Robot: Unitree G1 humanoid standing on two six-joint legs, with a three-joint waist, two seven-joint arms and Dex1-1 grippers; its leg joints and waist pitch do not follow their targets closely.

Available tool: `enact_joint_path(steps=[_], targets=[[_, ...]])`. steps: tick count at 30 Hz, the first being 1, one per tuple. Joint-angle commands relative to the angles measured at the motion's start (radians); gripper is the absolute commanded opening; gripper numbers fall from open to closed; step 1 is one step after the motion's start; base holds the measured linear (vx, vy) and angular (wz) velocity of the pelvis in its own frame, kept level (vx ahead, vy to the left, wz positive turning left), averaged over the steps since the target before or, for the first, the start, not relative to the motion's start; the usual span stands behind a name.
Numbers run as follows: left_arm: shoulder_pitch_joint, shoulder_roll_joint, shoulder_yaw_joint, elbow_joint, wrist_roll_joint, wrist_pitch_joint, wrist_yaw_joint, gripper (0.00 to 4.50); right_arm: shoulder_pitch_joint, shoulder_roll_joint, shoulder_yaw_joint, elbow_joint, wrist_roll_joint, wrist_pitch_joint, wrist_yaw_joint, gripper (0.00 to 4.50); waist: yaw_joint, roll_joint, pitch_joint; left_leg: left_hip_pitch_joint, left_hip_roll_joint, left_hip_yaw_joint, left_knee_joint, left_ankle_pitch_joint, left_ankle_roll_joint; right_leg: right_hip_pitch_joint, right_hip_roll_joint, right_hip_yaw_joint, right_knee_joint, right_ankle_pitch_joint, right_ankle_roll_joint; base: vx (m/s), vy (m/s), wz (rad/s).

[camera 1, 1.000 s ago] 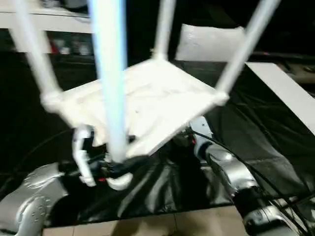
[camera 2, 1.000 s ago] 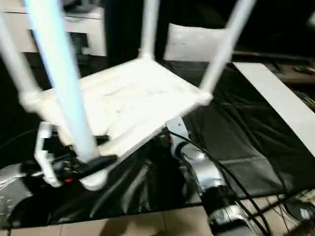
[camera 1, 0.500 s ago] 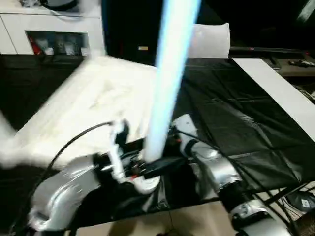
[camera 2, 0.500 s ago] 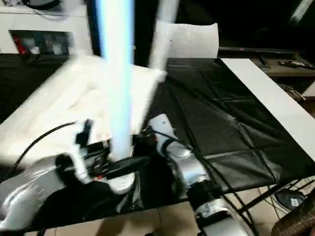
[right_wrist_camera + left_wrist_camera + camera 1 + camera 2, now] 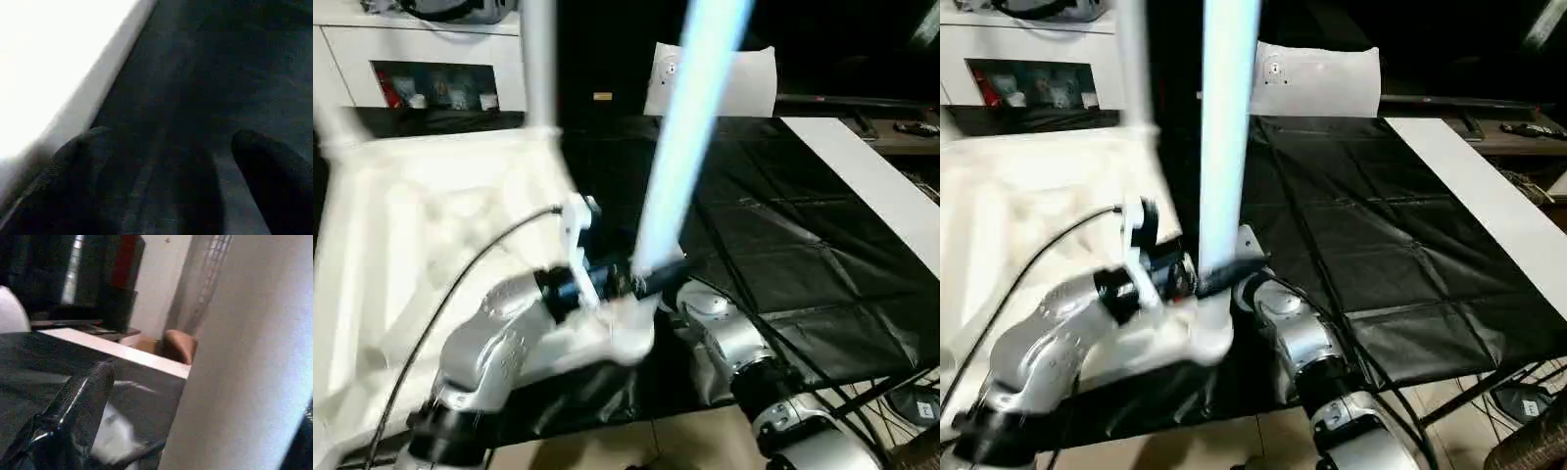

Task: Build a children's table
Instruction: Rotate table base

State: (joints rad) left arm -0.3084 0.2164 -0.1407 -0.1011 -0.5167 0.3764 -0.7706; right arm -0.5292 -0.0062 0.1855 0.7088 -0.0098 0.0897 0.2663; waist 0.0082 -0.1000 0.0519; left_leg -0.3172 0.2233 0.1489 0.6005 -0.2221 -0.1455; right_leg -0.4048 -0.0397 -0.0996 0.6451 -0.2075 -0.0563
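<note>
The tabletop fills the left of the frame, ribbed underside up and tilted off the black cloth that covers the table. Should it tip further or swing, its free edge could strike the white cabinet in the upper left. One leg rises from its far corner at upper left of centre. A second, bluish leg stands at centre, and the left end effector grasps it near its base, one black finger lying alongside it. That grip looks wide and sits low on a long lever, so the leg could twist in its socket or slide through the fingers. The right end effector is released, its fingers spread over bare cloth and bearing nothing, so all the load hangs on one arm. Counted: one tabletop, two legs that I can tell, one cabinet, one pillow-like slab at upper centre, one white board on the right.
</note>
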Motion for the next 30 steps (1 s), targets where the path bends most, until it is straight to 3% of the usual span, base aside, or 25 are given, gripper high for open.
enact_joint_path(steps=[1, 6, 12, 14, 15, 17, 18, 21, 24, 26, 29, 30], targets=[[-0.006, 0.012, 0.050, 0.026, 0.018, -0.016, 0.019, 4.45, 0.011, -0.034, -0.052, 0.002, 0.006, -0.010, -0.029, 4.50, 0.008, 0.014, -0.055, -0.025, 0.001, 0.015, -0.062, -0.095, 0.015, 0.064, -0.075, 0.073, -0.092, -0.238, -0.040, 0.000, 0.000, 0.00], [-0.010, 0.058, 0.135, 0.085, 0.031, -0.076, 0.039, 4.45, 0.061, -0.117, -0.120, -0.022, 0.029, -0.013, -0.026, 4.50, 0.010, 0.007, -0.055, -0.030, -0.008, 0.017, -0.058, -0.103, 0.024, 0.069, -0.072, 0.070, -0.101, -0.283, -0.011, 0.000, 0.000, 0.00], [0.012, 0.091, 0.151, 0.081, 0.043, -0.087, 0.036, 4.45, 0.105, -0.168, -0.141, -0.099, 0.053, -0.020, 0.032, 4.50, 0.009, 0.005, -0.052, -0.026, -0.008, 0.017, -0.056, -0.133, 0.041, 0.057, -0.071, 0.064, -0.114, -0.391, 0.028, 0.000, 0.000, 0.00], [0.037, 0.107, 0.140, 0.046, 0.035, -0.060, 0.010, 4.45, 0.125, -0.180, -0.143, -0.147, 0.072, -0.017, 0.076, 4.50, 0.010, 0.008, -0.053, -0.027, -0.003, 0.015, -0.059, -0.124, 0.048, 0.056, -0.071, 0.064, -0.108, -0.352, 0.010, 0.000, 0.000, 0.00], [0.095, 0.170, 0.080, -0.017, 0.060, -0.025, -0.042, 4.45, 0.174, -0.207, -0.124, -0.269, 0.112, -0.017, 0.183, 4.50, 0.012, 0.007, -0.054, -0.026, 0.000, 0.014, -0.059, -0.123, 0.049, 0.059, -0.072, 0.065, -0.104, -0.333, 0.005, 0.000, 0.000, 0.00], [0.115, 0.209, 0.048, -0.029, 0.094, -0.022, -0.063, 4.45, 0.194, -0.216, -0.119, -0.324, 0.147, 0.009, 0.237, 4.50, 0.015, 0.007, -0.053, -0.029, 0.010, 0.009, -0.065, -0.117, 0.074, 0.062, -0.074, 0.069, -0.096, -0.276, -0.002, 0.000, 0.000, 0.00], [0.136, 0.273, 0.007, -0.021, 0.163, -0.020, -0.073, 4.45, 0.221, -0.232, -0.107, -0.397, 0.187, 0.045, 0.300, 4.50, 0.014, 0.011, -0.052, -0.023, 0.003, 0.013, -0.064, -0.115, 0.081, 0.056, -0.066, 0.066, -0.098, -0.266, -0.014, 0.000, 0.000, 0.00], [0.149, 0.348, -0.013, 0.027, 0.264, -0.029, -0.052, 4.28, 0.262, -0.271, -0.076, -0.498, 0.222, 0.077, 0.379, 4.50, 0.019, 0.013, -0.049, -0.022, 0.006, 0.014, -0.066, -0.120, 0.079, 0.055, -0.071, 0.068, -0.104, -0.294, -0.029, 0.000, 0.000, 0.00], [0.158, 0.399, 0.000, 0.017, 0.263, 0.006, -0.072, 4.28, 0.296, -0.302, -0.055, -0.569, 0.244, 0.095, 0.432, 4.50, 0.030, 0.013, -0.047, -0.019, 0.004, 0.014, -0.067, -0.138, 0.070, 0.056, -0.074, 0.068, -0.112, -0.350, -0.018, 0.000, 0.000, 0.00], [0.167, 0.441, -0.001, -0.002, 0.256, 0.057, -0.088, 3.91, 0.312, -0.323, -0.044, -0.608, 0.254, 0.109, 0.458, 4.50, 0.033, 0.015, -0.045, -0.017, 0.006, 0.013, -0.069, -0.141, 0.065, 0.053, -0.075, 0.068, -0.111, -0.356, -0.025, 0.000, 0.000, 0.00], [0.182, 0.502, -0.001, -0.043, 0.235, 0.153, -0.098, 3.87, 0.341, -0.361, -0.030, -0.683, 0.260, 0.166, 0.507, 4.50, 0.035, 0.022, -0.046, -0.019, 0.008, 0.010, -0.071, -0.139, 0.059, 0.056, -0.077, 0.069, -0.107, -0.330, -0.043, 0.000, 0.000, 0.00], [0.181, 0.509, 0.001, -0.048, 0.227, 0.179, -0.099, 3.59, 0.346, -0.370, -0.026, -0.696, 0.266, 0.181, 0.520, 4.50, 0.034, 0.019, -0.043, -0.018, 0.006, 0.012, -0.071, -0.148, 0.060, 0.056, -0.073, 0.068, -0.109, -0.339, -0.044, 0.000, 0.000, 0.00]])
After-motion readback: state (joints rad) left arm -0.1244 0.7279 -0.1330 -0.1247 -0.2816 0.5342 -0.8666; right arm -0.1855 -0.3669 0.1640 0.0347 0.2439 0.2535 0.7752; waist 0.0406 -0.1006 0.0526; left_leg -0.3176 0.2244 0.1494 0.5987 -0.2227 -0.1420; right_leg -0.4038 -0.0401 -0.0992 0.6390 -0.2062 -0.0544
